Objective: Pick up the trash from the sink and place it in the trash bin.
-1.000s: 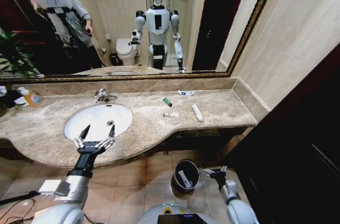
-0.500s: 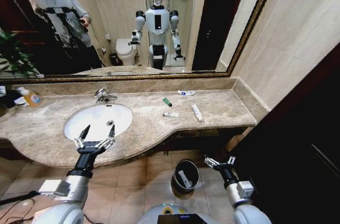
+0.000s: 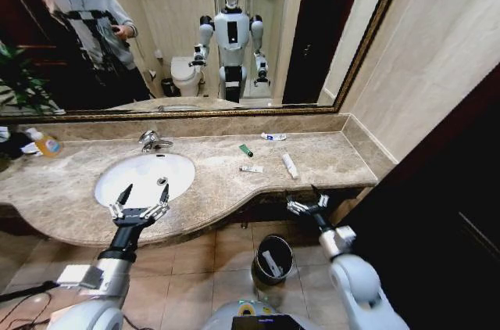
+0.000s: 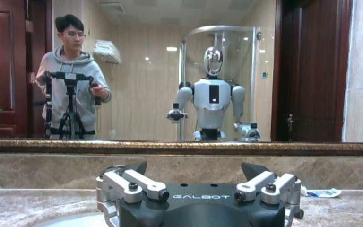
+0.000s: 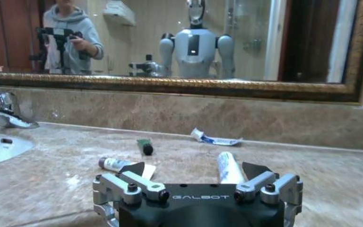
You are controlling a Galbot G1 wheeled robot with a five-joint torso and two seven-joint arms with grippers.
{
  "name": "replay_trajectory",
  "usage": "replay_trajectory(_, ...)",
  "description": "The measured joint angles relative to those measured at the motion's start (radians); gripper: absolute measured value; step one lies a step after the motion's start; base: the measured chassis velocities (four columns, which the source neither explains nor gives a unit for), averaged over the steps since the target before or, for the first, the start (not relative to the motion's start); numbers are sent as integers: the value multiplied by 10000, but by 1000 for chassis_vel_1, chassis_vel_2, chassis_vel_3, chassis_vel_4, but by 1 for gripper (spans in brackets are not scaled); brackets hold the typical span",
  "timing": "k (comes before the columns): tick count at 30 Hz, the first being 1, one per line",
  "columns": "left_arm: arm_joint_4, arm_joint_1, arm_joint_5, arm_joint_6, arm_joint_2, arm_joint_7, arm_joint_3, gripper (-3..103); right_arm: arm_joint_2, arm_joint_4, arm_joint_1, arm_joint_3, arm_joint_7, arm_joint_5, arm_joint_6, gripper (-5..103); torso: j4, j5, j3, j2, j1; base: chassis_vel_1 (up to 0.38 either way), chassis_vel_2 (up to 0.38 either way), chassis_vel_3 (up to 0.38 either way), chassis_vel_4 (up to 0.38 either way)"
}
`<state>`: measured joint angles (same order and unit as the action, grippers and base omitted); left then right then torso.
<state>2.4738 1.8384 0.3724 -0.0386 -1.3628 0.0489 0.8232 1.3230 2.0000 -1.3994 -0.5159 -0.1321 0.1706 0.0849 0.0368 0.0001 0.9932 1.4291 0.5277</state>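
Observation:
The trash lies on the marble counter right of the sink (image 3: 117, 186): a green stick (image 3: 246, 150), a white-and-blue tube (image 3: 273, 137), a white tube (image 3: 290, 165) and a small sachet-like tube (image 3: 251, 168). My left gripper (image 3: 143, 199) hovers open over the basin's front rim, holding nothing. Also open and holding nothing, my right gripper (image 3: 307, 202) is level with the counter's front edge, below the white tube. In the right wrist view the right gripper (image 5: 197, 169) faces the white tube (image 5: 229, 168), the small tube (image 5: 115, 164) and the green stick (image 5: 145, 146). The black trash bin (image 3: 259, 264) stands on the floor with a white piece inside.
A chrome faucet (image 3: 151, 141) stands behind the basin, and an orange-labelled bottle (image 3: 47, 143) stands at the counter's far left. A mirror runs along the back wall. The counter ends at a side wall on the right. A dark wooden panel stands right of the bin.
My right arm has risen from below counter level beside the bin to the counter's front edge. The left arm and the pieces on the counter have not moved.

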Motion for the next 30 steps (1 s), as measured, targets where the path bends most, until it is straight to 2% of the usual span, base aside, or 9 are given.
replay_trajectory(5, 0, 0, 0, 0, 0, -2, 1, 100, -188, -1245, 1473, 412, -7, 57, -35, 100, 0, 0, 0, 0, 0, 0, 0, 0, 0)
replay_trajectory(8, 0, 0, 0, 0, 0, -1, 0, 100, -241, -2581, 2681, 813, -7, 36, -235, 100, 1, 2, 1, -1, 0, 0, 0, 0, 0)
replay_trajectory(12, 1, 0, 0, 0, -1, -2, 1, 100, -179, -3652, 3474, 1037, 0, -15, -441, 100, 2, -1, 0, 0, 0, 0, 0, 0, 0)
replay_trajectory(22, 0, 0, 0, 0, 0, -2, 0, 100, -87, -4866, 4140, 1019, 83, -312, -641, 100, 1, -1, -1, -1, -1, 0, 0, 0, 0)
replay_trajectory(24, 0, 0, 0, 0, 0, -2, 0, 100, -87, -4899, 4137, 999, 92, -357, -640, 103, 0, 0, -1, -1, -1, 0, 0, 0, 0)
replay_trajectory(28, 0, 0, 0, 0, 0, -2, 1, 100, -93, -4951, 4068, 950, 104, -398, -659, 93, 0, -1, -1, 0, -1, 0, 0, 0, 0)
replay_trajectory(30, 0, 0, 0, 0, 0, -2, 1, 100, -97, -4951, 4057, 941, 106, -398, -660, 93, 0, -1, -1, 0, -1, 0, 0, 0, 0)
